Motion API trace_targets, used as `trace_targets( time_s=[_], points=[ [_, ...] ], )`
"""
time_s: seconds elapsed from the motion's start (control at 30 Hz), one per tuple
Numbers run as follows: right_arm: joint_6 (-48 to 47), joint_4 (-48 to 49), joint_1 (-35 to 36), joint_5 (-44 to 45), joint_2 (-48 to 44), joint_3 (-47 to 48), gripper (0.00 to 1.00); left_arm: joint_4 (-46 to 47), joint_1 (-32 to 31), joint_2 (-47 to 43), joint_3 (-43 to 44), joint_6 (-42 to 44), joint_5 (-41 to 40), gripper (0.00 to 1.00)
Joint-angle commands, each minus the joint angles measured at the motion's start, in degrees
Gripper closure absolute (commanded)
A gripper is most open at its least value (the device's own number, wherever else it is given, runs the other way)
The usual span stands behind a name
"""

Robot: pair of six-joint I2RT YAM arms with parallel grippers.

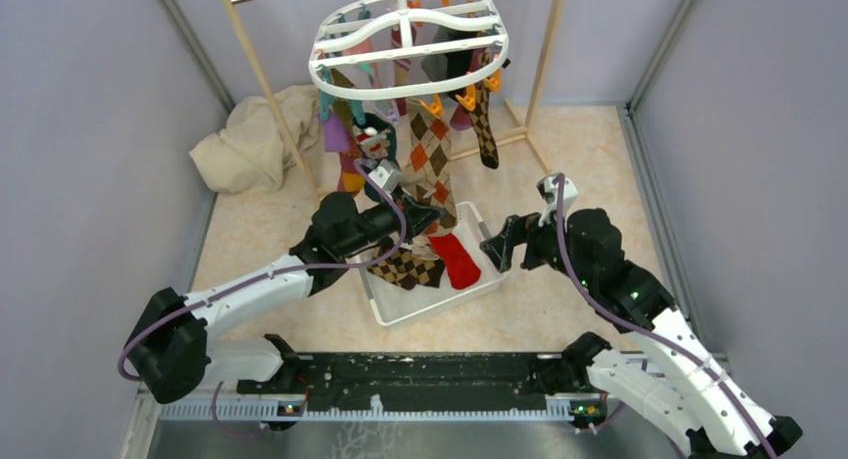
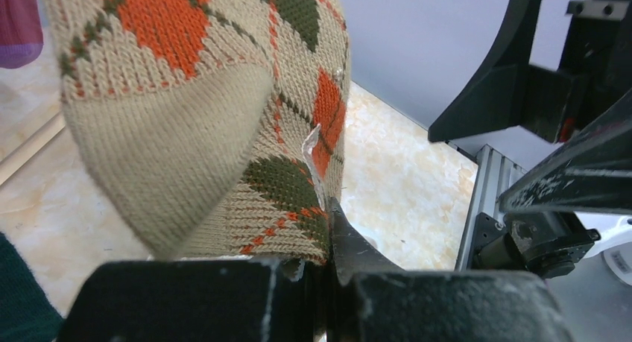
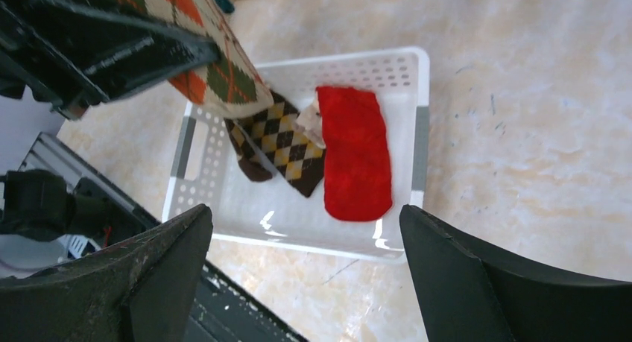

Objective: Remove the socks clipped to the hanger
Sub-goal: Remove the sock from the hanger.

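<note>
The white oval hanger hangs at the back with several socks clipped to its pegs. A beige argyle sock with orange and green diamonds hangs from it. My left gripper is shut on that sock's lower end; in the left wrist view the sock fills the frame above the closed jaws. My right gripper is open and empty, over the near right edge of the white basket. A red sock and a brown-yellow argyle sock lie in the basket.
The wooden pole rack stands around the hanger. A beige cloth heap lies at the back left. Grey walls close in both sides. A black rail runs along the near edge.
</note>
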Motion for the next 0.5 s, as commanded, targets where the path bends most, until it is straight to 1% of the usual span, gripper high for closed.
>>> trace_targets(
  time_s=[0.0, 0.1, 0.47],
  points=[
    [2.89, 1.18, -0.35, -4.66, -1.05, -2.63, 0.03, 0.45, 0.17, -1.54, -0.82, 0.7, -0.11, 0.99],
    [2.69, 0.63, -0.31, -4.47, -0.72, -3.09, 0.03, 0.28, 0.17, -1.95, -0.89, 0.88, -0.31, 0.99],
    [2.04, 0.78, -0.32, 5.09, -3.03, -3.25, 0.03, -0.07, 0.17, -3.21, -0.97, 1.12, -0.53, 0.99]
  ],
)
